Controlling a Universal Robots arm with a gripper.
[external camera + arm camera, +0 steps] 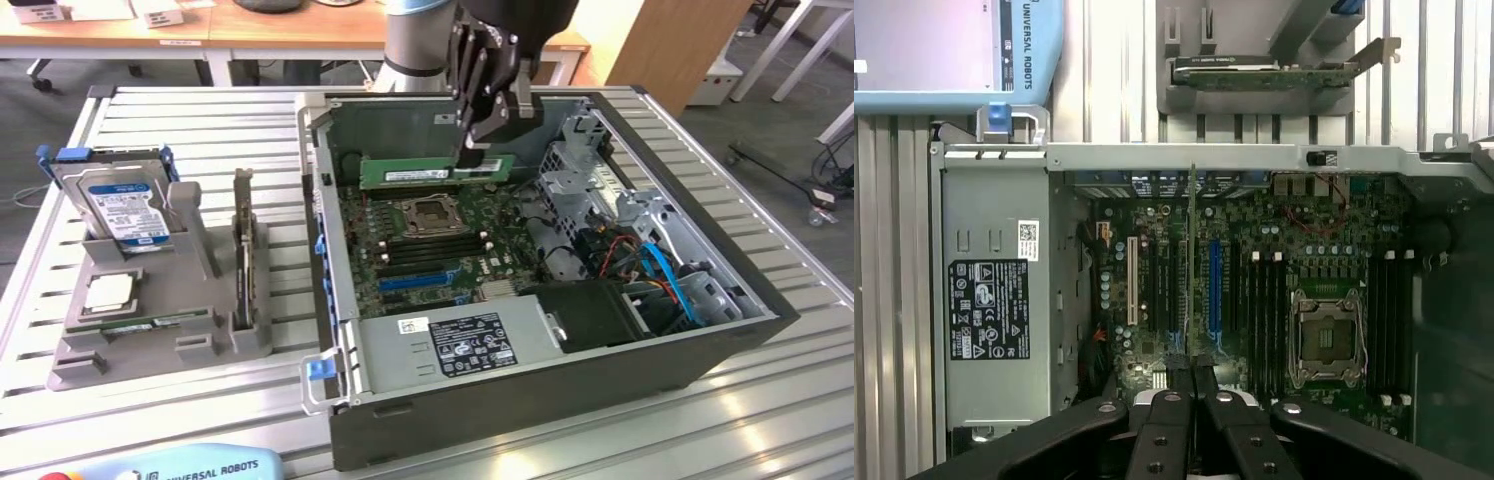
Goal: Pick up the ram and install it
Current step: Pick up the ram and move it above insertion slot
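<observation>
The ram [414,172], a long green stick with a white label, hangs level above the motherboard [400,270] inside the open computer case [534,400]. My gripper [478,152] is shut on its end toward the exterior view's right. In the wrist view the ram [1192,250] shows edge-on as a thin line running out from my gripper [1192,372], over the board's long slots. The black memory slots [1264,310] lie beside the empty processor socket [1326,340].
A grey holder [80,365] at the exterior view's left carries a hard drive [123,205], a square silver chip [110,292] and an upright dark card [243,250]. The power supply [454,345] and drive cage with cables [641,250] crowd the case. A teach pendant [187,465] lies at the front.
</observation>
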